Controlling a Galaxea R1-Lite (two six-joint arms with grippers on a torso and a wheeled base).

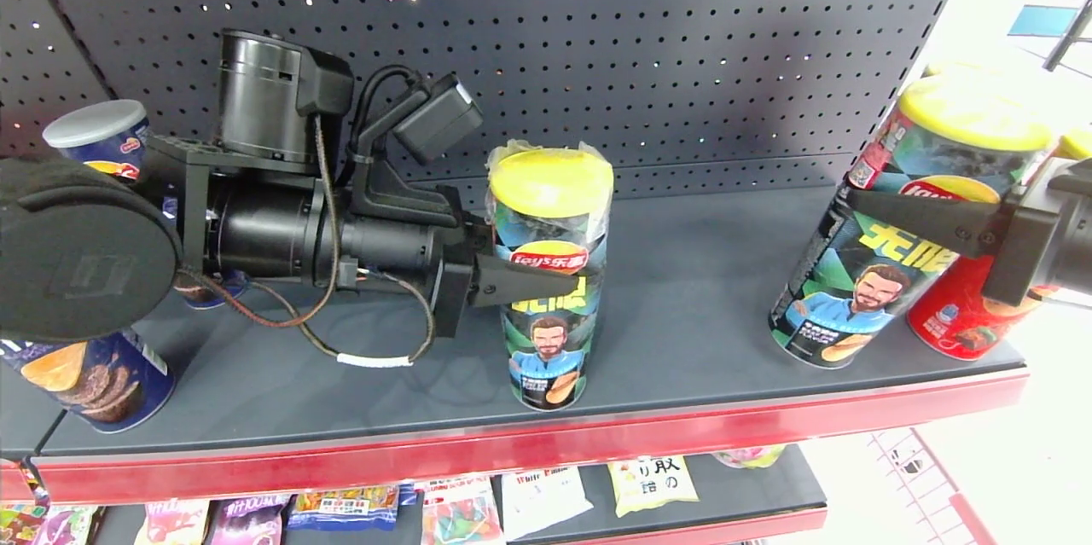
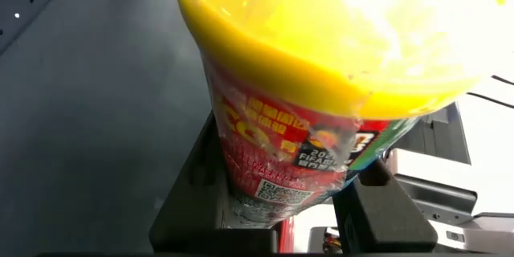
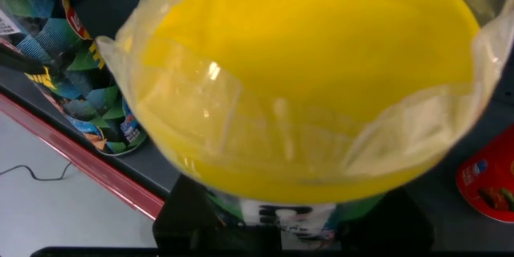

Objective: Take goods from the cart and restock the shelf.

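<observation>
Two yellow-lidded chip cans are held at the shelf point(image 1: 682, 306). The centre can point(image 1: 546, 349) is clamped round its middle by the L gripper point(image 1: 550, 272), w/ one finger on each side. It is held upright, approx. midway along the shelf and close to the red front edge point(image 1: 597, 438). Whether its base is fully down cannot be told. The right can point(image 1: 840, 298) is clenched high on its body by the R gripper point(image 1: 896, 208). It is tilted, lid leaning toward the shelf's R end, w/ its base near the front R corner. A red can point(image 1: 955, 315) is just beside it.

The step in hand is judged to be set-down, w/ both cans nearly placed. The right can should be levelled before release, or it may be tipped onto the red can or over the front edge. Both cans would be better seated further back toward the pegboard point(image 1: 597, 42), away from the lip. Fingers should be opened only once each base is flat, then drawn straight off w/o snagging the loose wrap at the lids. Squeeze should be kept light, as the walls are probably thin. The blue cans point(image 1: 94, 374) at the L end should be given room when the L arm is pulled out.
</observation>
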